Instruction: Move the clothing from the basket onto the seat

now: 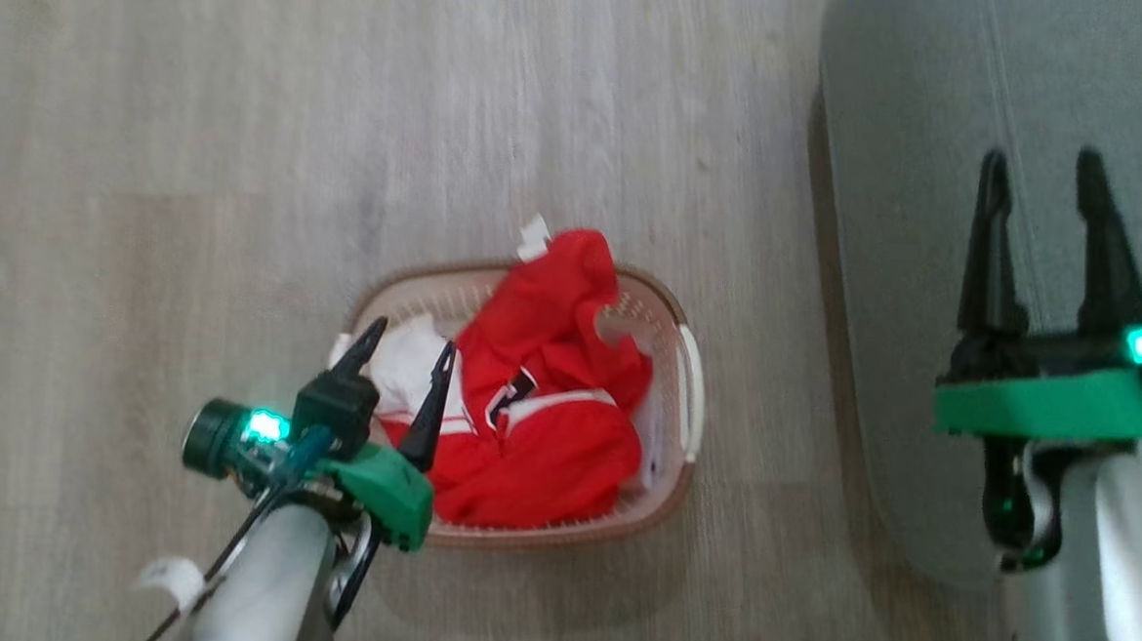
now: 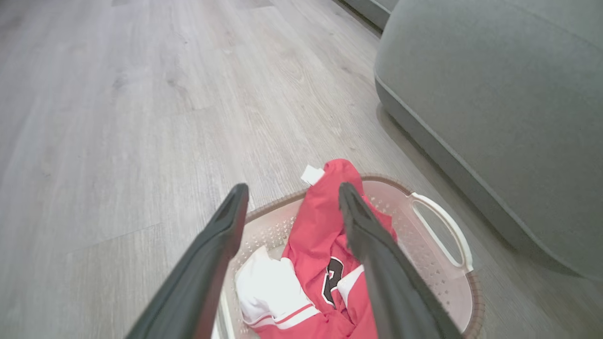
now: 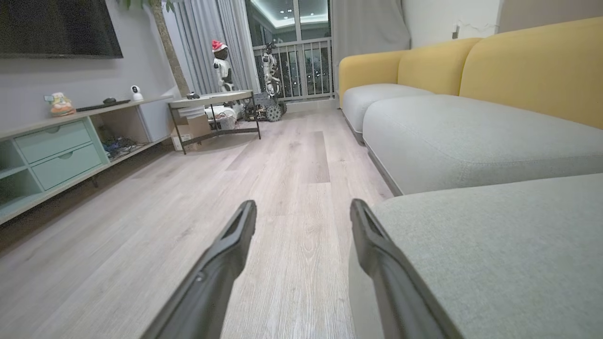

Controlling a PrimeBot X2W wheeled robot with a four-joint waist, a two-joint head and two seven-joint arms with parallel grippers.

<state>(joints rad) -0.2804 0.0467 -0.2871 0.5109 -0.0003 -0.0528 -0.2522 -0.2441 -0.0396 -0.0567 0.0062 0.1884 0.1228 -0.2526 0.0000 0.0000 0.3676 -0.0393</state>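
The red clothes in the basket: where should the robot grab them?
Probably the tall red fold at the far end of the clothes, coming down from above. It pokes up past the basket rim, and the open left gripper hangs above the basket.

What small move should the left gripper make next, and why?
Probably lower the left gripper onto the red clothing and close: its fingers stand open above the basket, the clothing lies inside, and nothing is held yet.
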